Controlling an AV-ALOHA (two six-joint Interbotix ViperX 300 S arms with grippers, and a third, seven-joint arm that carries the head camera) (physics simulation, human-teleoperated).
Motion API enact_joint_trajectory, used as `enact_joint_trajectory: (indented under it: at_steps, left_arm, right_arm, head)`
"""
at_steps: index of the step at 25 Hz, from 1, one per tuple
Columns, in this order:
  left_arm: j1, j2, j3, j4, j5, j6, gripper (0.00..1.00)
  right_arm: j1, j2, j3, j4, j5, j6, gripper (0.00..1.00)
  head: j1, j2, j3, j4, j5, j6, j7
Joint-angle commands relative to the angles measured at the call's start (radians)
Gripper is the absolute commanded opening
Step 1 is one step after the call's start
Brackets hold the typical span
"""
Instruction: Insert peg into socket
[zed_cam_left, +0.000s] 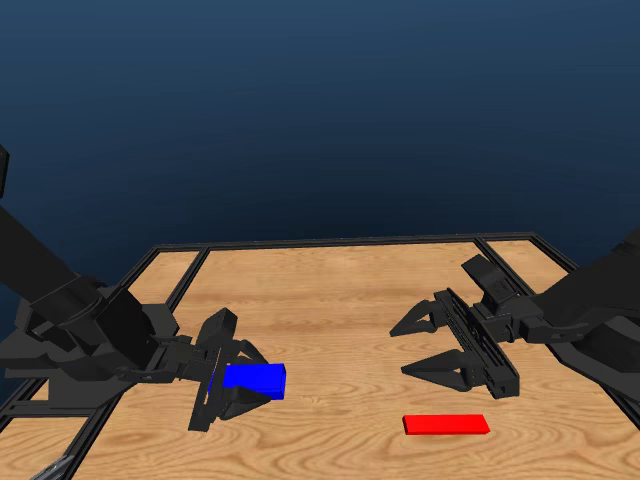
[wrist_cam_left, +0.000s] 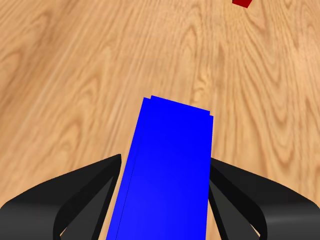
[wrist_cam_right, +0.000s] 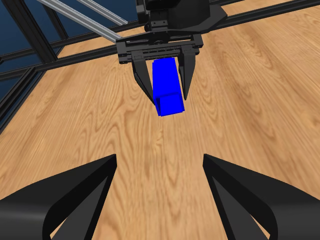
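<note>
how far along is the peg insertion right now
Early. Done: the left gripper has its jaws around the blue socket. In hand: the right gripper is open and empty near the red peg, which lies flat on the table. Left: grasp the peg, bring both together, insert.

Matte black arms, angular pincers

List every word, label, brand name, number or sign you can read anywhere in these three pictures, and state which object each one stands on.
None: no view shows any readable text.
Socket: plain blue faces, no marking.
Peg: plain red, no marking.
Left tool and right tool: plain black, no brand or number.
Table: wood grain only, within a bare black frame.
</note>
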Motion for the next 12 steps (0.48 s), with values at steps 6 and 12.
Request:
enact_joint_trajectory:
  at_steps: [6, 12]
  left_arm:
    - [-0.055, 0.078, -0.091, -0.066, 0.08, -0.022, 0.0]
    - [-0.008, -0.036, -0.157, -0.042, 0.057, 0.111, 0.0]
  right_arm:
    - [0.269, 0.163, 0.015, 0.174, -0.068, 0.168, 1.0]
    - [0.414, 0.332, -0.011, 0.281, -0.106, 0.307, 1.0]
  head:
    - [-0.042, -0.025, 0.006, -0.016, 0.01, -0.008, -0.047]
    - [-0.106, -0.05, 0.018, -0.036, 0.029, -0.016, -0.039]
